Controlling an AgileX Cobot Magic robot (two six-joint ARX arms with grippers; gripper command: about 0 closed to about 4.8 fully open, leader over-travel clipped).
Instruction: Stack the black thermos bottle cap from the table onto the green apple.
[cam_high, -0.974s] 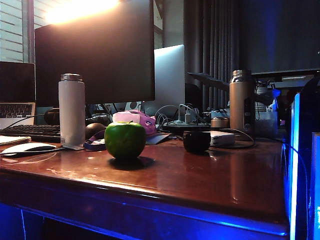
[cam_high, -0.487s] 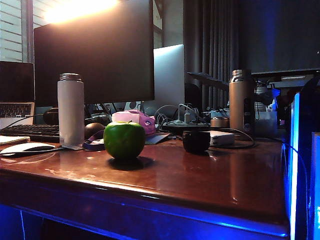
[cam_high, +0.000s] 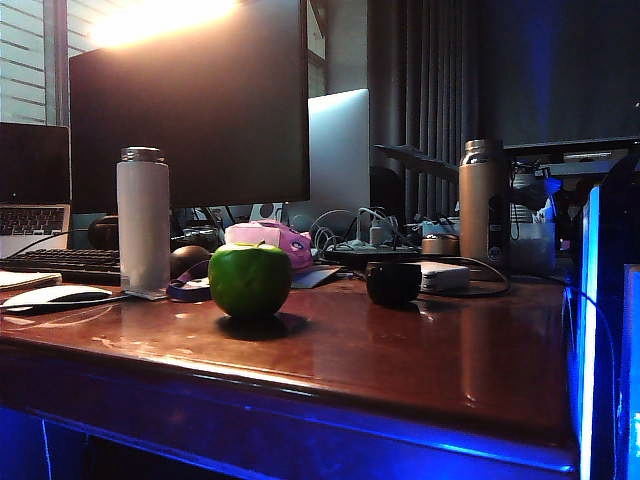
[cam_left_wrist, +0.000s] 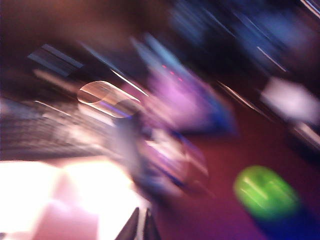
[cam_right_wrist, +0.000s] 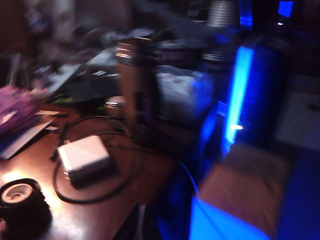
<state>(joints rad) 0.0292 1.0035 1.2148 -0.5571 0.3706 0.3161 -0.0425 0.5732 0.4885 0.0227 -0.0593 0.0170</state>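
Exterior view: the green apple (cam_high: 250, 281) sits on the tabletop (cam_high: 400, 350) toward the left of centre, stem up. The black thermos bottle cap (cam_high: 393, 283) stands to the apple's right and a little farther back, well apart from it, just beside a small white box (cam_high: 442, 276) with a cable looped round it. A white bottle (cam_high: 143, 219) stands behind and left of the apple, a metallic bottle (cam_high: 483, 203) behind and right of the cap. Neither arm shows here. The cap lies on the side where the right arm works, so the right arm is likely the nearer one for the pick, and the carry would then run leftward and slightly forward to the apple.

Left wrist view: heavily smeared. The left tool (cam_left_wrist: 139, 227) shows only as two dark tips at the picture's edge, close together with a thin slit between; it looks near shut, though the blur leaves this unsure. The apple (cam_left_wrist: 266, 192) is a green smear on the red-brown tabletop, off to one side of the tips and apart from them. The cap cannot be made out.

Right wrist view: the cap (cam_right_wrist: 19, 196) shows with its pale hollow facing up, so it sits open side upward, near the white box (cam_right_wrist: 83, 157). The right tool (cam_right_wrist: 141, 225) is barely visible as a dark shape at the edge; its jaws are together and empty. The cap lies well off to one side of it, not in line.
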